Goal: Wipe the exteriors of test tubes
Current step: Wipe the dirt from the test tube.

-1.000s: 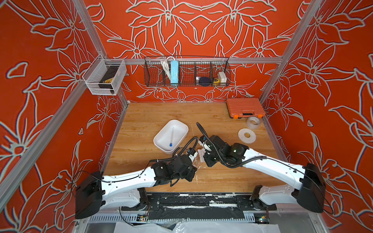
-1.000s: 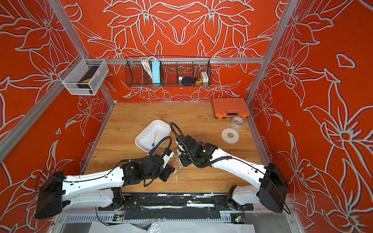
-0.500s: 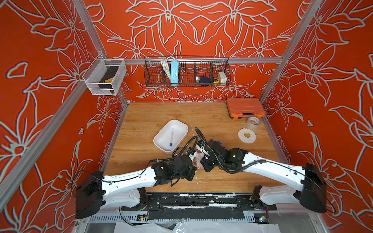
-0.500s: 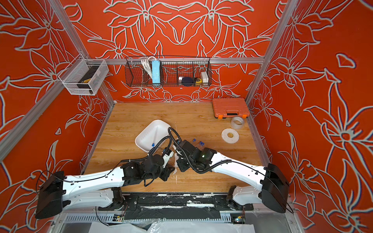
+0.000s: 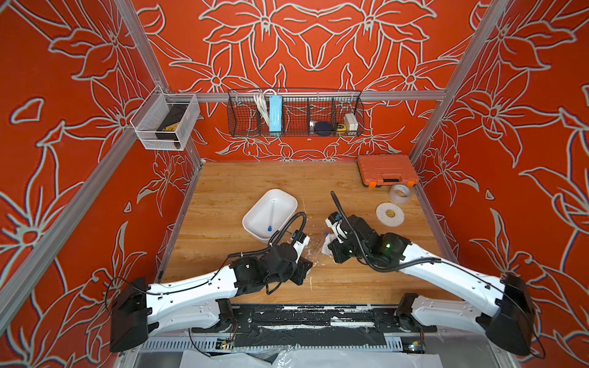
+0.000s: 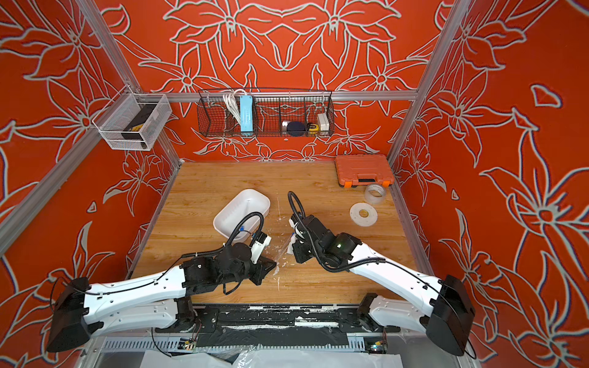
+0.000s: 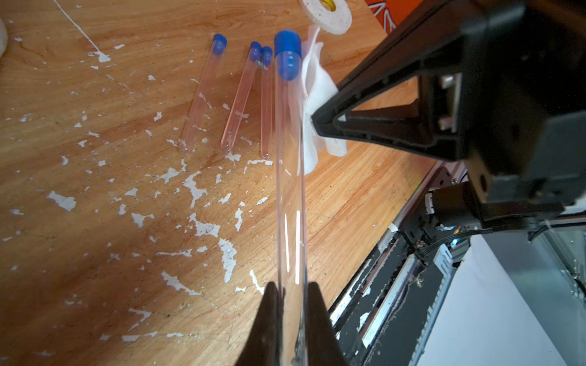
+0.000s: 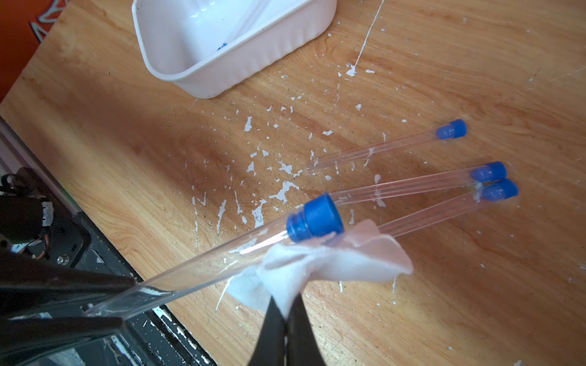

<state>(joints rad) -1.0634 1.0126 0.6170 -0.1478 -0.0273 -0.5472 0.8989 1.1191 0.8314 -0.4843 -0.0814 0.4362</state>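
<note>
**Capped tube held out, tissue against its side**

Left gripper [image 7: 292,290] pinches one test tube [image 7: 290,190] at its bare, rounded end. Both fingers [image 7: 269,304] are drawn in tight on the clear wall. The tube juts straight out from the jaws, raised off the table [image 7: 95,190], with its blue cap [image 7: 287,47] at the far tip.

Right gripper [image 8: 285,305] has its jaws pressed together on a crumpled white tissue [image 8: 333,263]. The tissue sits against the side of the held tube just below the cap. In the right wrist view it touches the tube wall and the cap's edge.

Three loose tubes [image 7: 241,98] lie flat on the wood just beyond, caps all pointing the same way. Two of the caps touch; the third tube lies a little apart.

One more tube, the tray tube [image 5: 272,213], lies inside a white tray [image 5: 288,199] beyond the left gripper.

The wood is flecked with white chips. In the far right corner sit an orange case [image 5: 385,169], a clear tape roll [image 5: 400,193] and a white disc [image 5: 390,214].
</note>
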